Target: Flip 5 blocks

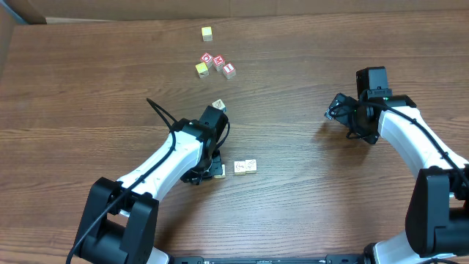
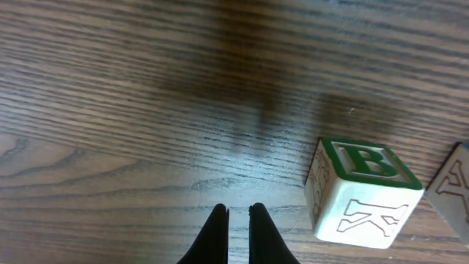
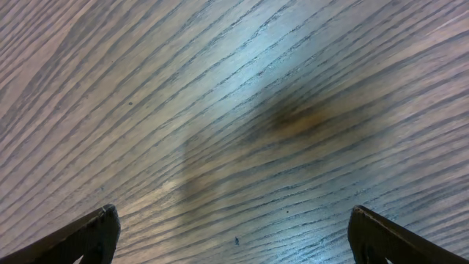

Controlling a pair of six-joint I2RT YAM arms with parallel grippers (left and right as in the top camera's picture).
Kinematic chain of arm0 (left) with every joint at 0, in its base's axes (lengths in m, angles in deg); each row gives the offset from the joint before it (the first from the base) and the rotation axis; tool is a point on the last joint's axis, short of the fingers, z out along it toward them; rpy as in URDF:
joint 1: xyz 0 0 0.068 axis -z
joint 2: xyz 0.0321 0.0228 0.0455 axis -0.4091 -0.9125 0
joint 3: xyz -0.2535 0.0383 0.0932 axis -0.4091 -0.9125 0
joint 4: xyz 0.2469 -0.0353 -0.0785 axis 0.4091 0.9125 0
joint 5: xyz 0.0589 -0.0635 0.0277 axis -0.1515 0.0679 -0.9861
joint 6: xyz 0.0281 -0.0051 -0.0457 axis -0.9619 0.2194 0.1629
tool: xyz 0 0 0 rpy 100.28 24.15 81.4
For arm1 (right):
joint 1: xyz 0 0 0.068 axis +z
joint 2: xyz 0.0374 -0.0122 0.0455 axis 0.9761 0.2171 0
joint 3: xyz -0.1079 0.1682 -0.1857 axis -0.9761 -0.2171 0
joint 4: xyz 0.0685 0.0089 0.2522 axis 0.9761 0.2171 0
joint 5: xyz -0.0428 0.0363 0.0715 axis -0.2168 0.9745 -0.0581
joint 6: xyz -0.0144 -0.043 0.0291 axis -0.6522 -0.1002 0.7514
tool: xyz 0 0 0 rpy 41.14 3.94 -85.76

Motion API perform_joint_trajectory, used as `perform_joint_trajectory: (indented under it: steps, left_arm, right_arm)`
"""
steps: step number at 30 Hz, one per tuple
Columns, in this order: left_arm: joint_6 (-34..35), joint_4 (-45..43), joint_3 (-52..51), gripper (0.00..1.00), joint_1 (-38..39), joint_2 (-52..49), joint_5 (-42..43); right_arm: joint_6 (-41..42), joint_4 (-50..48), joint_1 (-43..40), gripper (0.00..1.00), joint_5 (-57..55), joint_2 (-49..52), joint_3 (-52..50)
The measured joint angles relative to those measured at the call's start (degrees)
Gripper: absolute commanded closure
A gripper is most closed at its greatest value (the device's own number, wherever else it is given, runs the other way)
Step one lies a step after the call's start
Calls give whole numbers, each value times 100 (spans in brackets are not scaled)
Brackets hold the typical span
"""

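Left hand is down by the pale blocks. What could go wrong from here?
The left hand is shut on nothing, and the B block sits off to its right, so a flip attempt from here may miss. A second block lies close beside it, so a sideways nudge could knock both.

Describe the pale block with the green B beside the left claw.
A pale cream wooden cube sits flat on the brown wood-grain table. One side face bears a green border and a green B; the top face has an outlined K, the left side a faint drawing. The shut left claw stands apart from it, empty. Another pale cube lies close on its other side; contact unclear.
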Motion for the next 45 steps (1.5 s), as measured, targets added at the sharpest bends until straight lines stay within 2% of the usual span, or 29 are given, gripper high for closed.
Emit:
perform_joint_trajectory:
  steps: [17,45]
  left_arm:
    - [0,-979,-452,95,0,0,518]
    - [0,-1646,-457,91,0,0,841]
  right_arm:
    - [2,0,0,0,0,0,0]
    - [2,-2,0,0,-2,0,0]
